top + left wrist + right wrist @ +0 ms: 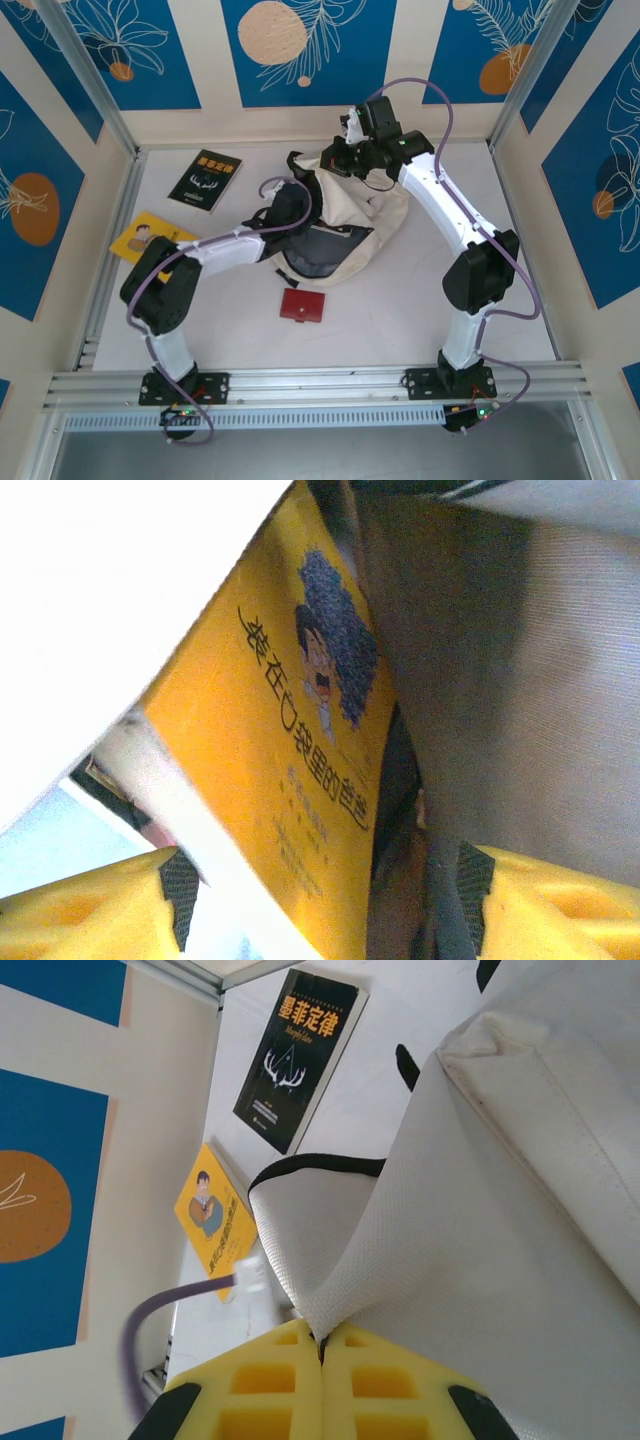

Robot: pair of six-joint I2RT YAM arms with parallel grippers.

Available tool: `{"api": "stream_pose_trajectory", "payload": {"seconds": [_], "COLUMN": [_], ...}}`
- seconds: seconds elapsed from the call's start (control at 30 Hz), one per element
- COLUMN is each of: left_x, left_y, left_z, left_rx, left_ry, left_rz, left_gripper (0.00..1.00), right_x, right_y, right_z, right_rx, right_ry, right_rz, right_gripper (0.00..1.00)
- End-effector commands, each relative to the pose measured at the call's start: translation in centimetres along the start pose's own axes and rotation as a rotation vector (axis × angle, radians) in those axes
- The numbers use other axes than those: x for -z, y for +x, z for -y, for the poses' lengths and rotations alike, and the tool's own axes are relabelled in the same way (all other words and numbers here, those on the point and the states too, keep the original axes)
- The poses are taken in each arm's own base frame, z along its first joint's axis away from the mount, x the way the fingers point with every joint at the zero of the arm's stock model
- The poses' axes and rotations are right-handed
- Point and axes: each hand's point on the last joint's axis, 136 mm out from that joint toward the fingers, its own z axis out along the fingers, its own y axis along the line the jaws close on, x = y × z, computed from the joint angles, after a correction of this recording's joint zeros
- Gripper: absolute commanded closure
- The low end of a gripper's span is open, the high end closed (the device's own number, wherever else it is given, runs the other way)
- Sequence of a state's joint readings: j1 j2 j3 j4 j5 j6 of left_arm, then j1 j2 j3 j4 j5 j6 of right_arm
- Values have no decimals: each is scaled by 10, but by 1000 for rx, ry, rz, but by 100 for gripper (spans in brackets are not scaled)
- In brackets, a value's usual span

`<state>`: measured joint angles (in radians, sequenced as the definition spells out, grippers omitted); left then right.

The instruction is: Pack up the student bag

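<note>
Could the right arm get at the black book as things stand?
Probably not: the right gripper is shut on the student bag, and the black book lies beyond the bag, far to the left.

From the top view you get bright, even light on the white table (pixel 400 300) — shadows beneath the arms are soft and faint, with no hard glare. In your left wrist view the upper left corner is blown out to featureless white, the student bag (pixel 520 680) fabric on the right sits dim and grainy, but the yellow book (pixel 280 780) is fairly sharp, its title readable. The left gripper's pads (pixel 70 910) are out of focus. Your right wrist view is crisp and well lit — only the left arm's purple cable and its white connector look blurred.
</note>
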<state>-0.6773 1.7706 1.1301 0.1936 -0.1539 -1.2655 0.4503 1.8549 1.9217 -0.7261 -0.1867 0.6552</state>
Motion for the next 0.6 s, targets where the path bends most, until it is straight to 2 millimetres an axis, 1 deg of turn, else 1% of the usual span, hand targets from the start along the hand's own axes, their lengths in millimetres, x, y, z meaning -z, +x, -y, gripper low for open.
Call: {"api": "stream_pose_trajectory", "payload": {"seconds": [0.0, 0.13, 0.23, 0.3, 0.43, 0.5, 0.57], "left_x": [27, 51, 73, 91, 129, 148, 170], "left_y": [3, 5, 4, 0, -21, -36, -57], "left_z": [3, -6, -14, -22, -42, -52, -65], "left_rx": [-12, -44, -111, -166, -270, -325, -396], "left_ry": [-2, -37, -81, -116, -216, -266, -360], "left_rz": [-56, -96, -115, -112, -67, -37, 36], "left_gripper": [30, 31, 34, 36, 36, 36, 36], "right_x": [19, 13, 8, 3, -6, -11, -18], "right_y": [-12, -11, -8, -5, 6, 14, 26], "right_z": [-14, -6, 0, 4, 14, 21, 27], "right_rx": [22, 12, 1, -7, -16, -24, -28], "right_ry": [-31, -12, 0, 5, 20, 28, 36], "right_rz": [68, 64, 55, 43, 11, -8, -36], "right_gripper": [100, 100, 100, 100, 100, 100, 100]}}
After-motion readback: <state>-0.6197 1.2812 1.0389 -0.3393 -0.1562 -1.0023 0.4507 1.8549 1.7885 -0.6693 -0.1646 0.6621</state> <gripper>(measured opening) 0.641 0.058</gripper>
